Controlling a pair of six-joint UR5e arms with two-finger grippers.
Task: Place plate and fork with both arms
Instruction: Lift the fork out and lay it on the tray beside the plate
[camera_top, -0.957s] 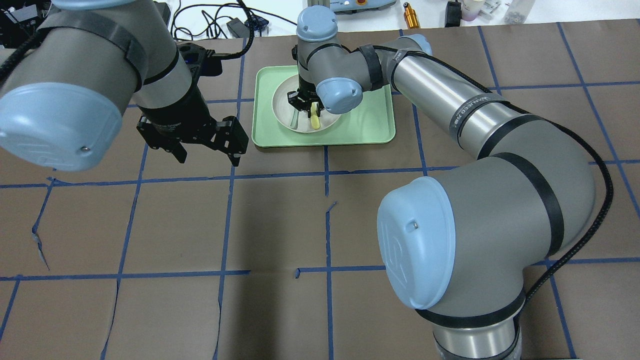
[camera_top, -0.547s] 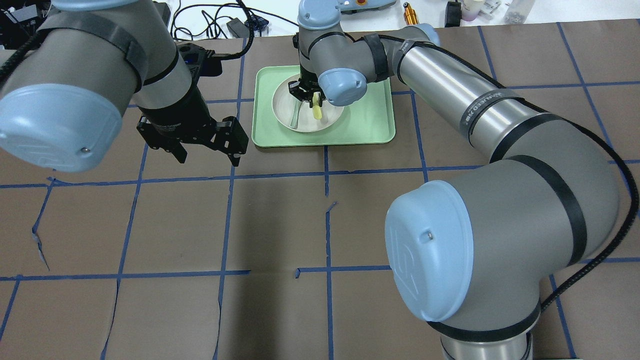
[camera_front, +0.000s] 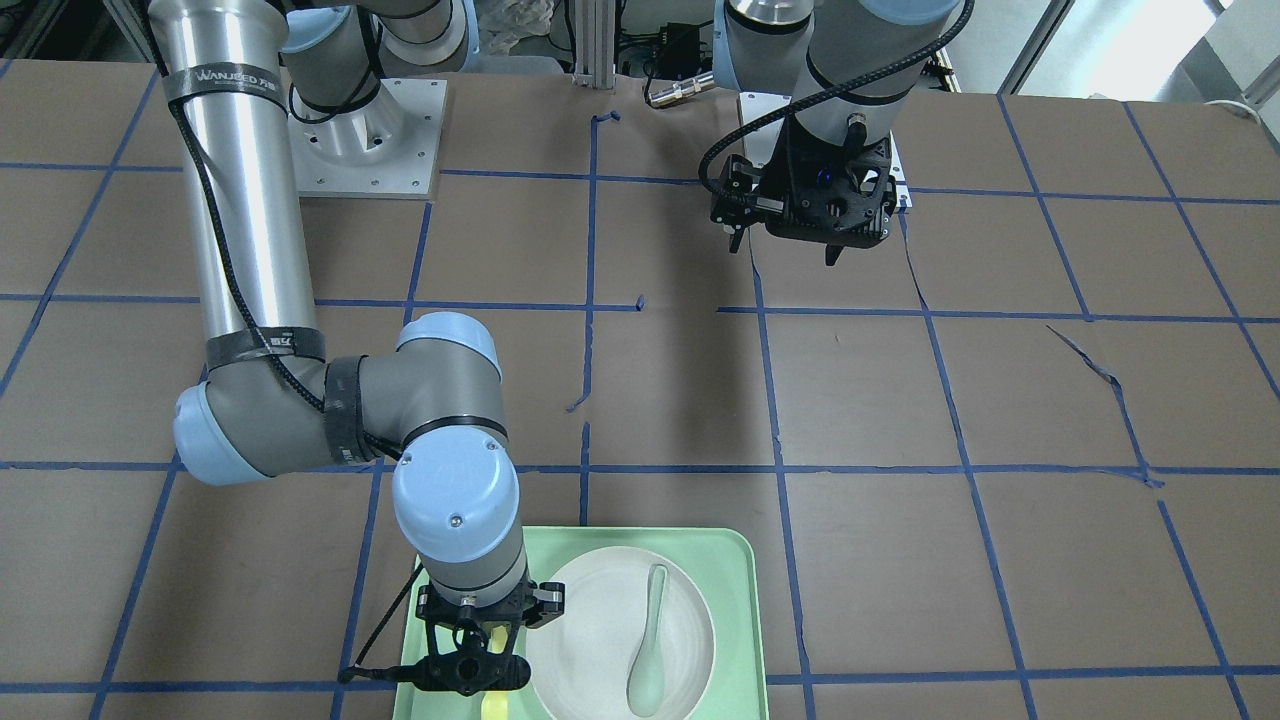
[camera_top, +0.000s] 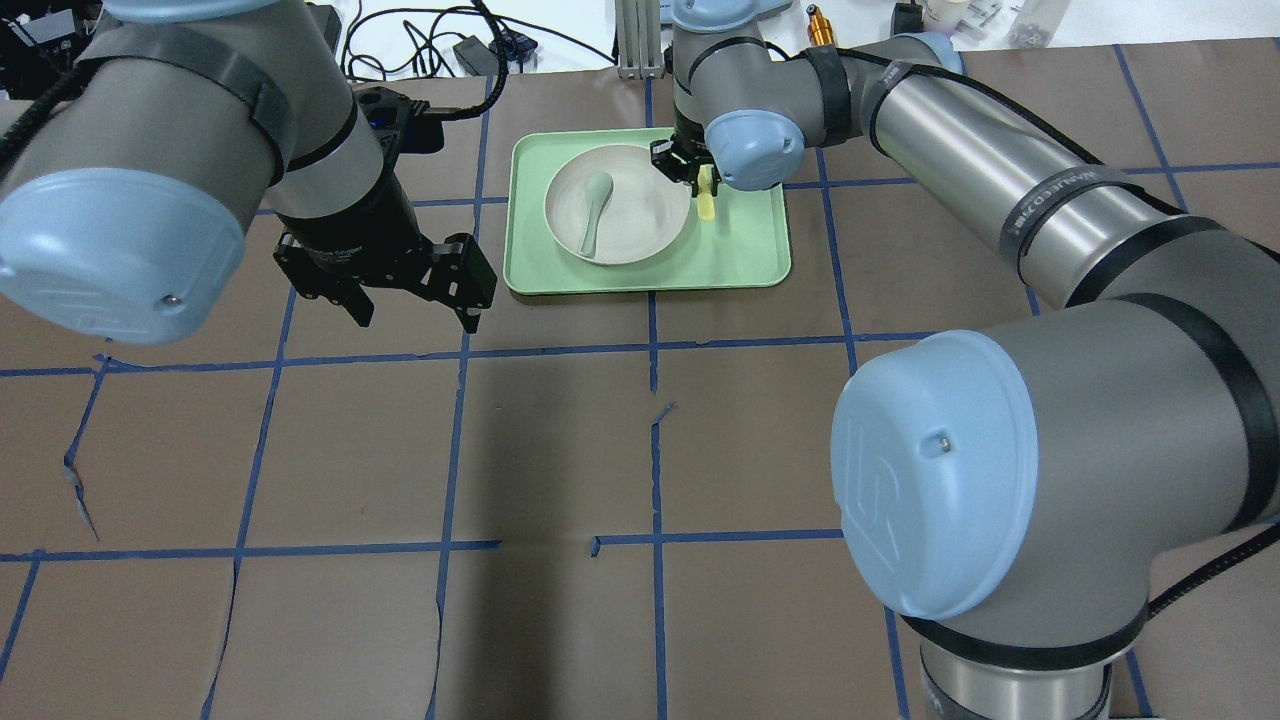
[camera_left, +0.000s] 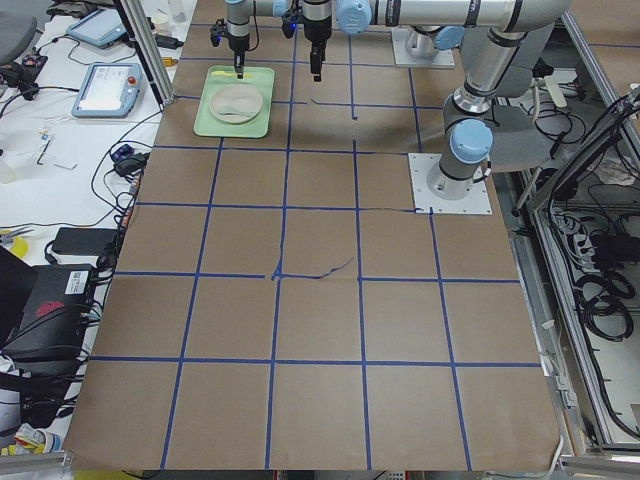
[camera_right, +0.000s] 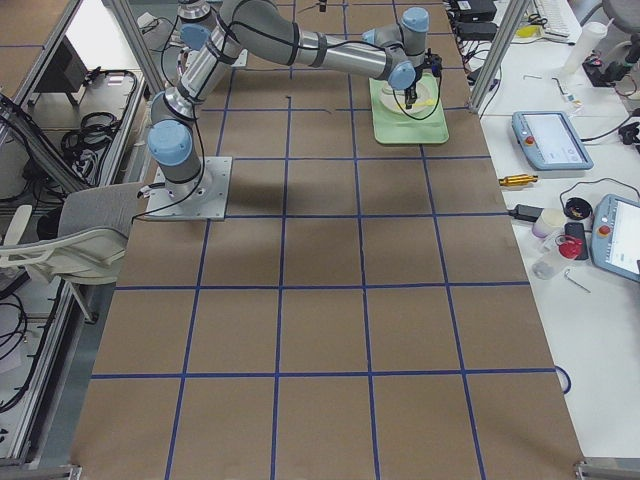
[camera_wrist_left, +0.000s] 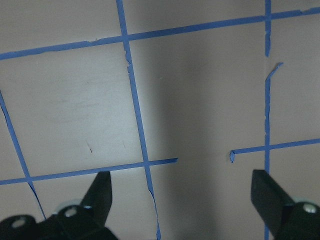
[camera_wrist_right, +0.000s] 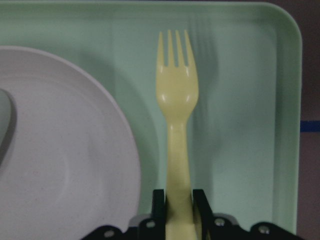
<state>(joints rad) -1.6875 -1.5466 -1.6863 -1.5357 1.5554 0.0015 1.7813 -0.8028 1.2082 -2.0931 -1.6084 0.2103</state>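
While the right gripper is clamped on the handle of the fork, we judge the task well along but not finished. The plate already sits on the mint-green tray, with a pale spoon lying in it. The fork hangs over bare tray just beside the plate's rim, tines pointing at the tray's far edge, and we cannot tell whether it touches the tray. What is left, as we read it, is to lower the fork, let go and draw the arm off. The left gripper hovers spread wide and empty over the table, well away from the tray. We see brown paper covering the table, crossed by a grid of blue tape lines, torn in places. Beyond the table, a side bench carries a teach pendant and loose cables.
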